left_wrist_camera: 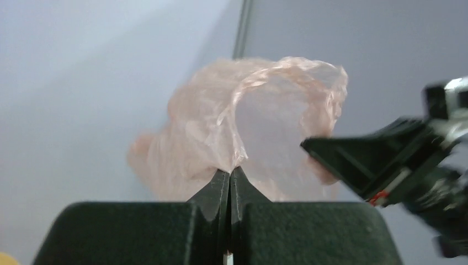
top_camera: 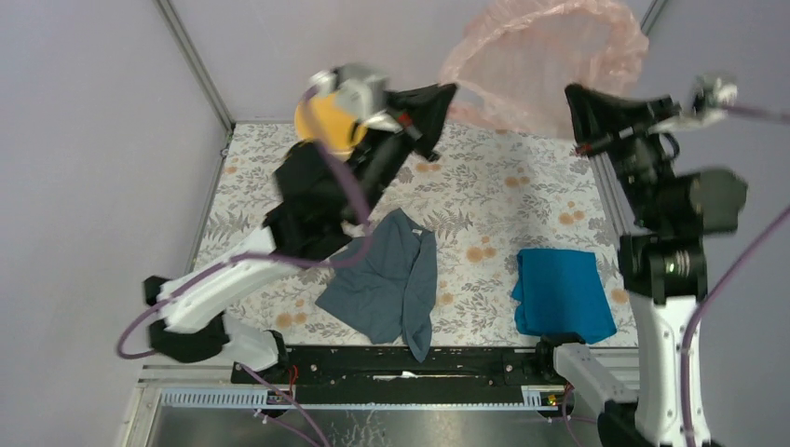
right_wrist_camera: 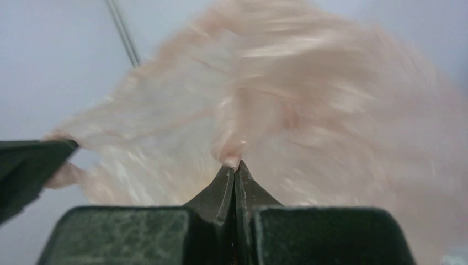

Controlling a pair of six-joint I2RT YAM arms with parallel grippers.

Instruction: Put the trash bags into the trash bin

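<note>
The translucent pink trash bag (top_camera: 536, 79) is held aloft, its film clamped by the left fingers (left_wrist_camera: 217, 192) and the right fingers (right_wrist_camera: 221, 193).

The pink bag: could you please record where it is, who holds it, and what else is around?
bag: thin translucent pale pink plastic film bag, held up, spread between both grippers
left gripper: jaws shut on bag
right gripper: jaws shut on bag
bin: round yellow-orange plastic bucket, far left, partly hidden
cloths: grey-blue cloth centre, bright blue cloth right, on floral table
</note>
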